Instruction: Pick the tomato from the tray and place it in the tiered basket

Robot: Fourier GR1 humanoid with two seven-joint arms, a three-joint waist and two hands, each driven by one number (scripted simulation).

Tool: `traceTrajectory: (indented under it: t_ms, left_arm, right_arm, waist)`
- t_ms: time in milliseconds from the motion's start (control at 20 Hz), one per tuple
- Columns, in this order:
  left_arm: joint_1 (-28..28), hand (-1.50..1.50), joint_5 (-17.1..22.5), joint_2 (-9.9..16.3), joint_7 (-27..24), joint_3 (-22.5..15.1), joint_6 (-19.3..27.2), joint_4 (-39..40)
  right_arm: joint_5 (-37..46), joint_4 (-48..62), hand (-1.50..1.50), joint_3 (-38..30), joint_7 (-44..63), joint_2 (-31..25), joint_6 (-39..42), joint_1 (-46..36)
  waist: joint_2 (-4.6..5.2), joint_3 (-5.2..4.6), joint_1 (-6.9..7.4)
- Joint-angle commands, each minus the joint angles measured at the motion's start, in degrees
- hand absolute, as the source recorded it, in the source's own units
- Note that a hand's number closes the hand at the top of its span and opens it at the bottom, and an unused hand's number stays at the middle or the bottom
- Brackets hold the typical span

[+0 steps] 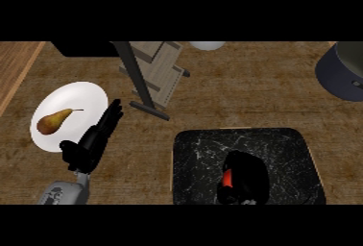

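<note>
Curling round tomato (227, 179) (mostly hidden): right hand (245, 175) | over tray (205, 149) | left hand (96, 139) fingers straight

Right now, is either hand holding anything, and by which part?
The right hand is curled over the tomato on the tray, covering most of it; only its left side shows. The left hand is open and holds nothing.

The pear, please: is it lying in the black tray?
No, the pear lies on the white plate at the left, apart from the black tray.
</note>
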Motion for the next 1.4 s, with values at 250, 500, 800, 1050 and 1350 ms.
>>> traceTrajectory:
  t_ms: [250,500,800,1050,1350]
  left_arm:
    - [-2.17,0.0,-2.32,-1.31,-0.41,3.11,-0.67,2.74]
    - [0.99,0.0,-1.11,-1.15,-0.53,2.54,-2.1,0.34]
    - [2.86,0.0,-3.01,-2.62,-0.72,0.78,-0.97,-1.38]
    - [0.94,0.0,-2.35,-1.47,-1.43,2.94,-2.06,1.86]
    - [-2.78,0.0,-2.91,-2.19,0.89,3.08,-1.71,2.18]
  right_arm:
    - [0.89,-13.69,1.5,-5.45,4.38,-2.69,11.39,-0.42]
    - [-5.79,-24.96,1.5,-19.5,9.12,-8.86,23.97,-5.91]
    - [-11.66,-32.25,1.5,-28.0,11.08,-3.17,24.21,-15.73]
    - [-13.9,-38.1,1.5,-31.66,14.36,0.5,24.42,-29.43]
    - [-12.81,-23.66,1.5,-33.77,18.72,2.08,26.11,-52.63]
  waist:
    - [-0.06,-0.03,-0.52]
    - [-0.22,-0.1,-0.71]
    - [-0.17,-0.06,0.03]
    - [-0.26,-0.15,-0.04]
    - [-0.22,-0.19,0.4]
